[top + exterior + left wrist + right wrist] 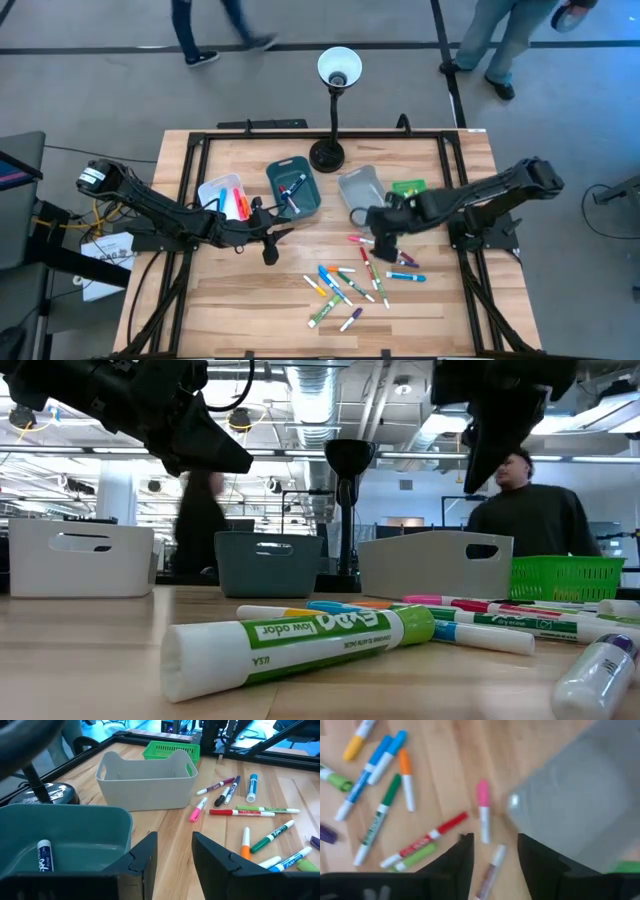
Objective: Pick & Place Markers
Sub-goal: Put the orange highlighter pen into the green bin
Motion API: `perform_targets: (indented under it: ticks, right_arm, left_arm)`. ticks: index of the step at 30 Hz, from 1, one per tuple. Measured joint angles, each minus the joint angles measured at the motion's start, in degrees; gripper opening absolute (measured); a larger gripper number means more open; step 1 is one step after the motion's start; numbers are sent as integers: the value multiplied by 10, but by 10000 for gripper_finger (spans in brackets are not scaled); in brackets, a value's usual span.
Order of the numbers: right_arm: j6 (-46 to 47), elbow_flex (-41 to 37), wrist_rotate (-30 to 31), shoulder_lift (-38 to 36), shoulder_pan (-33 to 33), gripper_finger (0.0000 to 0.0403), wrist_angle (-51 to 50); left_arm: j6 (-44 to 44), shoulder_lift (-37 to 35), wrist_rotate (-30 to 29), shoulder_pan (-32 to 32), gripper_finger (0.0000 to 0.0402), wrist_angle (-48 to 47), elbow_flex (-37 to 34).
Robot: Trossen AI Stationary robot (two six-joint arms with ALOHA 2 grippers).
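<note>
Several markers lie loose on the wood near the table's near edge, among them green-capped, pink and red ones. My left gripper hovers open beside the teal bin, at its near side; a blue marker lies in that bin. More markers lie in the white bin. My right gripper hangs open above the far end of the loose markers, next to the grey bin. In the right wrist view a pale marker lies on the table below the gap between its fingers.
A green basket stands to the right of the grey bin. A black lamp stands on its round base behind the bins. A black frame runs along the table's edges. People move on the floor beyond the far edge.
</note>
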Motion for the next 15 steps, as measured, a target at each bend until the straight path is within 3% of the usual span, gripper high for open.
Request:
perform_targets:
  ticks: [7, 12, 15]
  right_arm:
    - [21, -1, -1, 103, 39, 179, 9]
    - [81, 0, 3, 155, 53, 179, 17]
    - [95, -1, 40, 179, 61, 172, 14]
  left_arm:
    - [0, 0, 0, 0, 118, 4, 0]
    - [0, 0, 0, 0, 118, 4, 0]
    - [0, 0, 0, 0, 118, 4, 0]
